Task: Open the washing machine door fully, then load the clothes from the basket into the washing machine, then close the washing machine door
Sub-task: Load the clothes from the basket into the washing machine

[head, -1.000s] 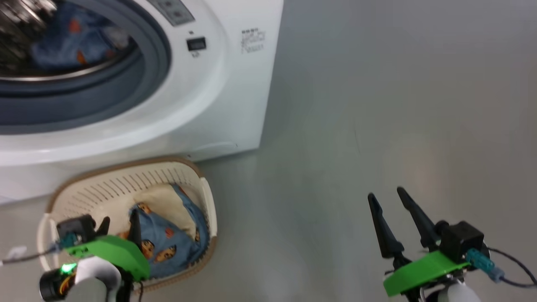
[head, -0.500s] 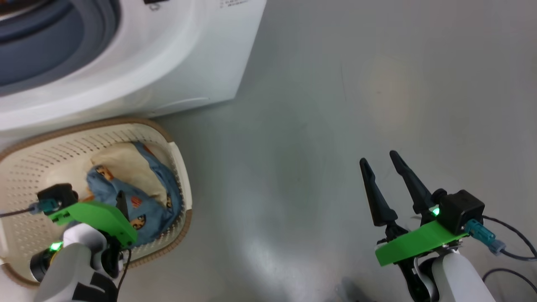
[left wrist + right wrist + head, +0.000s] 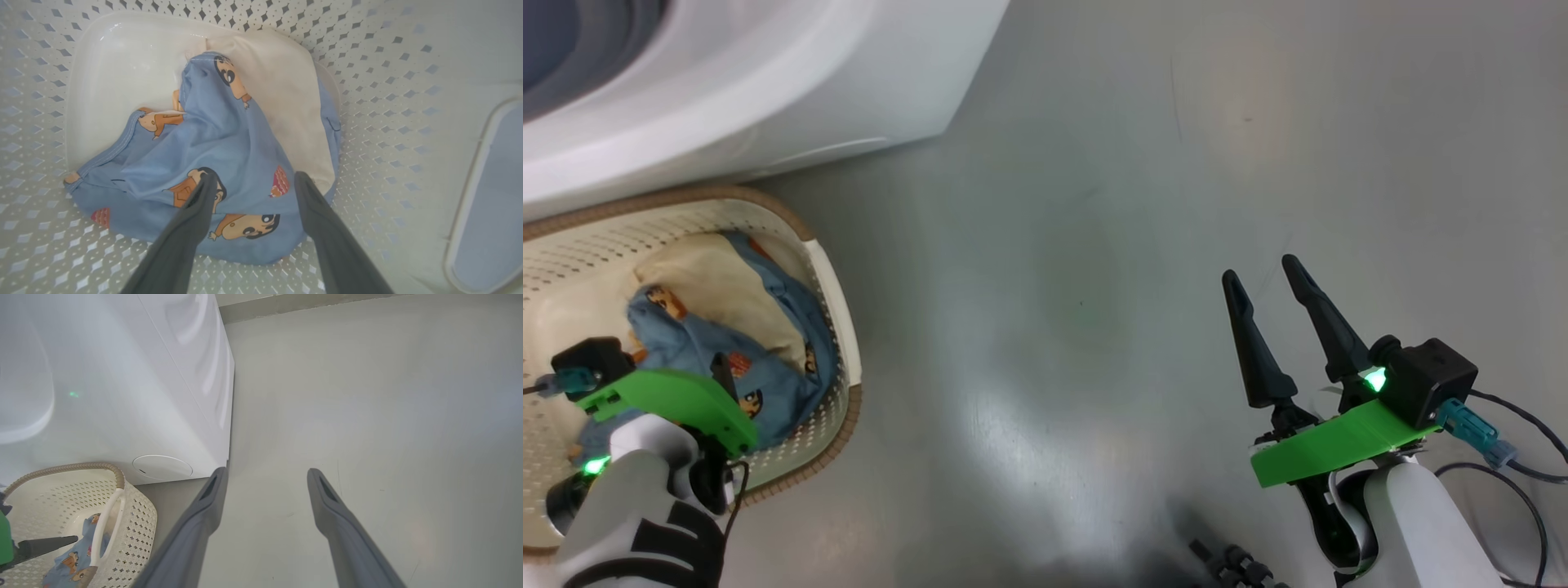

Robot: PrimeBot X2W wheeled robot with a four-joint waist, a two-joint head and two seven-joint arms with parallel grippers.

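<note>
One cream-white perforated plastic basket point(image 3: 837, 282) with a brown woven-look rim stands on the grey floor point(image 3: 1094, 245), just beside one big white washing machine point(image 3: 768, 90) that is largely cut off. At the basket's right end lie light blue cartoon-printed clothes point(image 3: 229, 151) with one pale cream piece point(image 3: 282, 94); how many blue garments there are is unclear. The left gripper point(image 3: 254, 179) is spread above them. The right gripper point(image 3: 1260, 273) is spread and empty over the floor.

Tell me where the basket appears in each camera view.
Head view: lower left, the basket before the washing machine.
Left wrist view: its perforated wall lies all around the clothes.
Right wrist view: the basket in the bottom left corner.
Shared landmark: the clothes inside it.
</note>
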